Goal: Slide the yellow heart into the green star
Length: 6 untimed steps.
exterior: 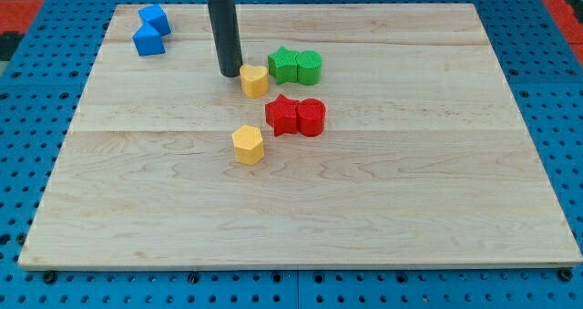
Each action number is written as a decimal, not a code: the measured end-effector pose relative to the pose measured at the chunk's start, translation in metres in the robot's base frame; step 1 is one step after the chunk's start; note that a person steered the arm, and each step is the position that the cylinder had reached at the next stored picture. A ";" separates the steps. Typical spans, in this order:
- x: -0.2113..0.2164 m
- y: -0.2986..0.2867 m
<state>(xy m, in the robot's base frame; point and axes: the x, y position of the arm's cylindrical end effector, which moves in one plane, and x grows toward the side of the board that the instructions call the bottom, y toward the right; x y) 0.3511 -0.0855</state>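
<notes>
The yellow heart lies on the wooden board, just left of and slightly below the green star, nearly touching it. My tip rests at the heart's left edge, touching or almost touching it. A green cylinder sits against the star's right side.
A red star and a red cylinder sit together below the green pair. A yellow hexagon lies below the heart. Two blue blocks sit at the board's top left. The board lies on a blue pegboard.
</notes>
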 end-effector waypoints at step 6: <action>0.019 -0.005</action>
